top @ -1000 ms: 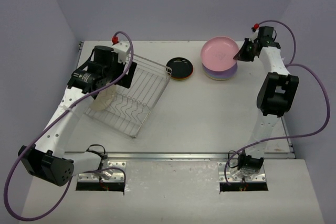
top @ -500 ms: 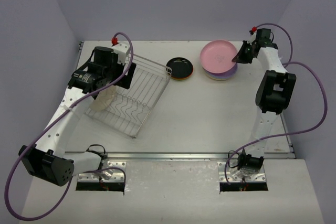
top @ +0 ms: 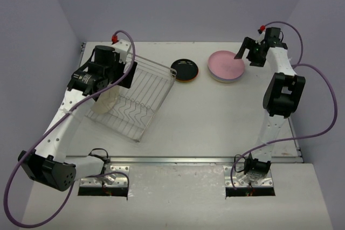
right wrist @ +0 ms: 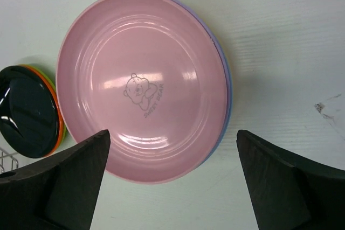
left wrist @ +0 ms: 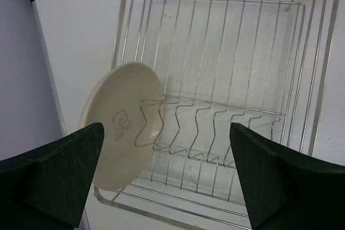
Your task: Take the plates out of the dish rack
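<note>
My left gripper (left wrist: pixel 166 152), spread apart to straddle the round cream plate (left wrist: pixel 116 106) propped lower left in the silver wire dish rack (left wrist: pixel 242 57).

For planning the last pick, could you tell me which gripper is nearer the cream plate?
Left. The left gripper hangs just above the cream plate; the right gripper is over the pink plate.

A pink plate (right wrist: pixel 143 87) with a bear print sits on a lavender plate (right wrist: pixel 228 95). Just left lies a black plate (right wrist: pixel 27 111). The right gripper (right wrist: pixel 172 138) has its fingers wide apart.
</note>
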Controlling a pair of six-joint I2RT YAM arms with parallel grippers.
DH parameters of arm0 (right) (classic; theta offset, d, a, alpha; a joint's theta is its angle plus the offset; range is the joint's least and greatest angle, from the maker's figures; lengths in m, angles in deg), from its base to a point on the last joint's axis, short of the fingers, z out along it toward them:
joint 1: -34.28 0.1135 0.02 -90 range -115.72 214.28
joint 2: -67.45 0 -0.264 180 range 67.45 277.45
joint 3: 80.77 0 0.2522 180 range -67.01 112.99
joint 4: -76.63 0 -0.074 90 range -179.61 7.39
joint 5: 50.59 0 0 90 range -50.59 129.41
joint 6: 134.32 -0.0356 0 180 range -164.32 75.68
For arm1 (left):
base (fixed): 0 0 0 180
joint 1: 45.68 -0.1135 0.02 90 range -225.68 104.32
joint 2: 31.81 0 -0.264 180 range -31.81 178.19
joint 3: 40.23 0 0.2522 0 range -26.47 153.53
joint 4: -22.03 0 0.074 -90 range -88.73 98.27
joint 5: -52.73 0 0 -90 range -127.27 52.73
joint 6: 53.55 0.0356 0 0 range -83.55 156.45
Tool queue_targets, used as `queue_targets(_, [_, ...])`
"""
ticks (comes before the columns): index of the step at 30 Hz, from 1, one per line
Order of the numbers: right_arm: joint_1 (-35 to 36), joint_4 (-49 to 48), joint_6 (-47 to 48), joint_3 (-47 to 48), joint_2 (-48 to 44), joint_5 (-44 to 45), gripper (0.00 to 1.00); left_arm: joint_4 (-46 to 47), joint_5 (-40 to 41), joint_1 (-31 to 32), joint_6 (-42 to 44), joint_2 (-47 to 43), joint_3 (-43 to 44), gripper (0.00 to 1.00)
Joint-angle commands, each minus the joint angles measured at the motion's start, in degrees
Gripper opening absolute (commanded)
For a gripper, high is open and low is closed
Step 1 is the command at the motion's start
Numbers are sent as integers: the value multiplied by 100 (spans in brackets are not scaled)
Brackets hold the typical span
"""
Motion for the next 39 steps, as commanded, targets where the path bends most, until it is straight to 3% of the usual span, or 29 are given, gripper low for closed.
queue_targets(1, [150,-297,474,-301,-891,613,99,204,1054,-78,294,-173,217,100])
queue_targets(4, [255,-493,740,-776,-1445,836,99,348,1588,-78,583,-254,-5,100])
queue_targets(10, [835,-920,1113,-1785,-2703,999,99,203,2345,-143,976,-55,-405,90])
queue_targets(15, [1219,-1068,730,-2959,-3549,672,99,226,1840,-753,1060,334,-479,80])
queue_targets(20, [1406,-1029,439,-3656,-3931,372,99,306,1654,-913,1119,567,-489,77])
queue_targets(24, [1406,-1023,381,-3845,-4196,192,99,390,1524,-920,1121,797,-528,65])
queue_targets(30, [1406,-960,343,-3847,-4318,86,99,597,1458,-934,1070,1108,-642,57])
queue_targets(34, [1406,-959,335,-3853,-4304,72,99,783,1627,-957,1127,1204,-750,55])
queue_targets(39, [1406,-951,297,-3820,-4220,22,99,1062,1950,-974,1281,1213,-926,43])
